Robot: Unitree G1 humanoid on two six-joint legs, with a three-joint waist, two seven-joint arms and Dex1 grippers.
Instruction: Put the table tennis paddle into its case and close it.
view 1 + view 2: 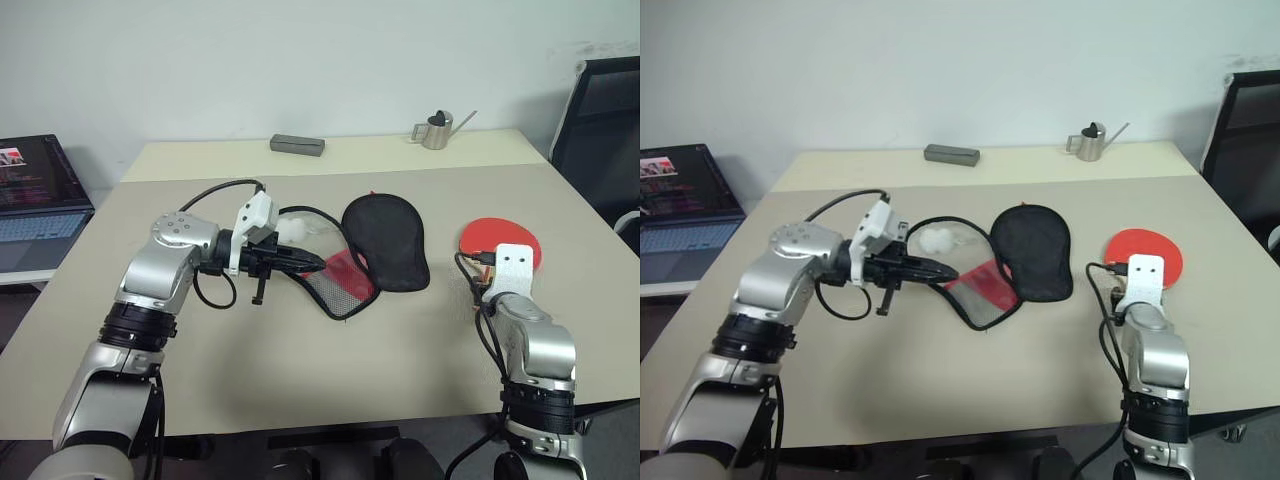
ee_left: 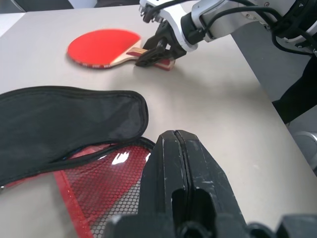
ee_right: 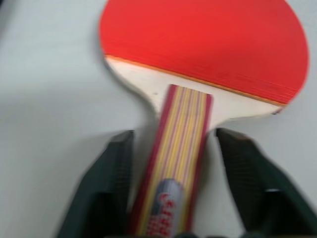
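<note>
The table tennis paddle [image 1: 497, 236] lies flat at the right of the table, red face up, its striped wooden handle [image 3: 181, 148] pointing toward me. My right gripper [image 3: 173, 136] is open, one finger on each side of the handle, with small gaps to it. The case [image 1: 386, 240] lies mid-table, unzipped: its black half is spread flat, and the red mesh half [image 1: 345, 282] is nearer me. My left gripper [image 1: 312, 262], pointing right, is shut on nothing, above the case's black zipper edge, which lies on the table. A white pom-pom [image 1: 295, 229] sits just behind that gripper.
A grey box [image 1: 297, 145] and a small metal watering can [image 1: 437, 130] stand at the table's [image 1: 300, 380] far edge. An open laptop [image 1: 35, 190] sits on a lower surface to the left. A black chair [image 1: 605, 120] stands at the right.
</note>
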